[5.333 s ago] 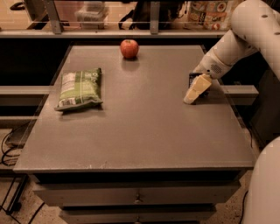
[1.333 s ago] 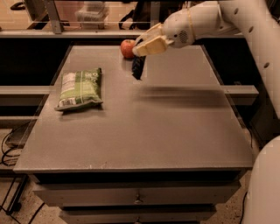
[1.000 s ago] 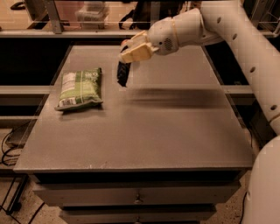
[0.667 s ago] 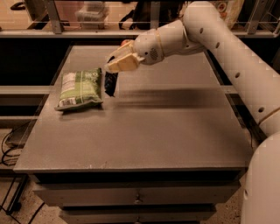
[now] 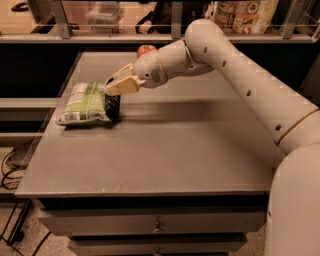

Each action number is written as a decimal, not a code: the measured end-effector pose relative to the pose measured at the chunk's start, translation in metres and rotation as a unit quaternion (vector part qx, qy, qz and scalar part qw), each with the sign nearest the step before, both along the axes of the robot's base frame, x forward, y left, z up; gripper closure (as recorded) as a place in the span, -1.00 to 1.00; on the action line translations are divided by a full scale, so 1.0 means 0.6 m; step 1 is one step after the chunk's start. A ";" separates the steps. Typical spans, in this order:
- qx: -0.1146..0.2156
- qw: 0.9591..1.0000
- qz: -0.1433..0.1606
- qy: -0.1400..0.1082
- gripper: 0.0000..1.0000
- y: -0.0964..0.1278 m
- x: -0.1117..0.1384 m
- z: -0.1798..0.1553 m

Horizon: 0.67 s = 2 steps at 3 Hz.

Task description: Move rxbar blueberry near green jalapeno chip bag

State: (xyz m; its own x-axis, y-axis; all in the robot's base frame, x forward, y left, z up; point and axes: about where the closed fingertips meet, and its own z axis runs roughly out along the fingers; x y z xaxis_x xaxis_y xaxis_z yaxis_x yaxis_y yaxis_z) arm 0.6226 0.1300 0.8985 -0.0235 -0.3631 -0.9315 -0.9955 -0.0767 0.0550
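The green jalapeno chip bag (image 5: 84, 103) lies on the left part of the grey table (image 5: 170, 150). The rxbar blueberry (image 5: 113, 107), a small dark bar, hangs upright right beside the bag's right edge, its lower end at the table surface. My gripper (image 5: 117, 87), with cream fingers, is opening at the bar's top end, just above and to the right of the bag. My white arm (image 5: 235, 75) reaches in from the right.
A red apple (image 5: 145, 49) sits at the table's far edge, partly hidden behind my arm. A shelf with bags and boxes (image 5: 245, 15) runs behind the table. Drawers (image 5: 157, 227) are below the table's front edge.
My gripper has carried the bar from the table's right side leftward across the table, and lowered it next to the chip bag.
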 end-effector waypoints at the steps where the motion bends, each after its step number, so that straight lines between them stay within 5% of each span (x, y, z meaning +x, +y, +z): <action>1: 0.001 1.000 -0.003 0.017 -0.76 0.029 -0.001 -0.015; 2: 0.017 0.999 -0.007 0.029 -1.00 0.065 0.009 -0.007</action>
